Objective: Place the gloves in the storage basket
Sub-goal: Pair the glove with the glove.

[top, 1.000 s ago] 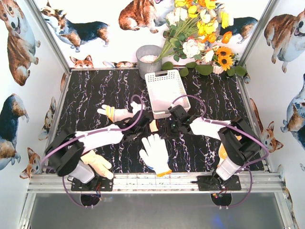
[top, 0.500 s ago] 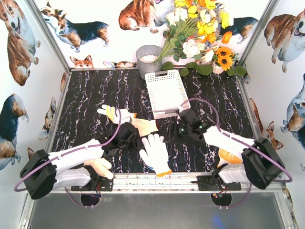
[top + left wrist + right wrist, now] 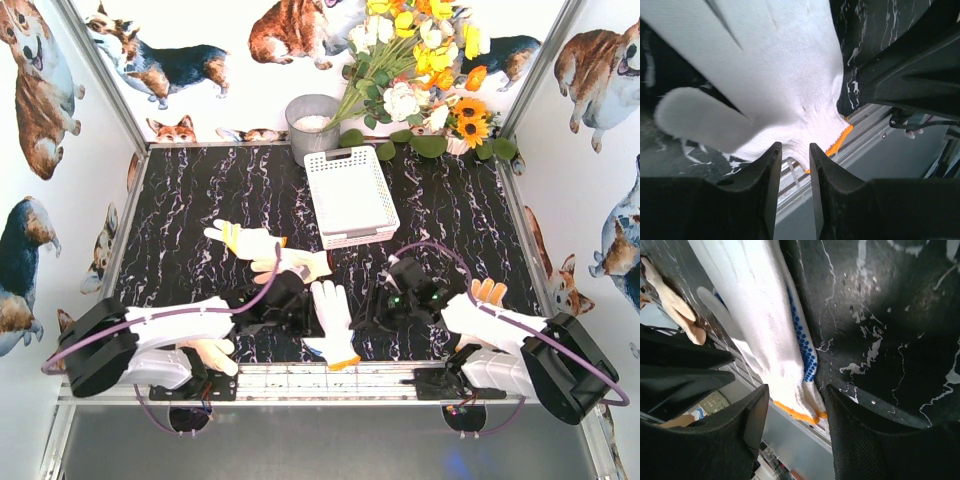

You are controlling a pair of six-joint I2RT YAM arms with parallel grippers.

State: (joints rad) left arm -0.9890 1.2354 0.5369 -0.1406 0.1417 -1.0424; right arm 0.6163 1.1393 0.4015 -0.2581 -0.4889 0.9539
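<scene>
Both arms are reaching low and inward, flanking a white glove [image 3: 331, 312] with an orange cuff and a blue-dotted underside. It is lying by the near rail, well apart from the storage basket [image 3: 350, 195]. The left gripper [image 3: 792, 149] is sitting nearly closed at the cuff's edge, and I cannot tell whether it is gripping. The right gripper [image 3: 792, 392] is about half open astride the cuff, holding nothing.

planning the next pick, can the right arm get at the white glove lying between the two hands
Probably yes: the right hand sits at the orange cuff of the white glove, jaws apart to either side, nothing in the way.
</scene>
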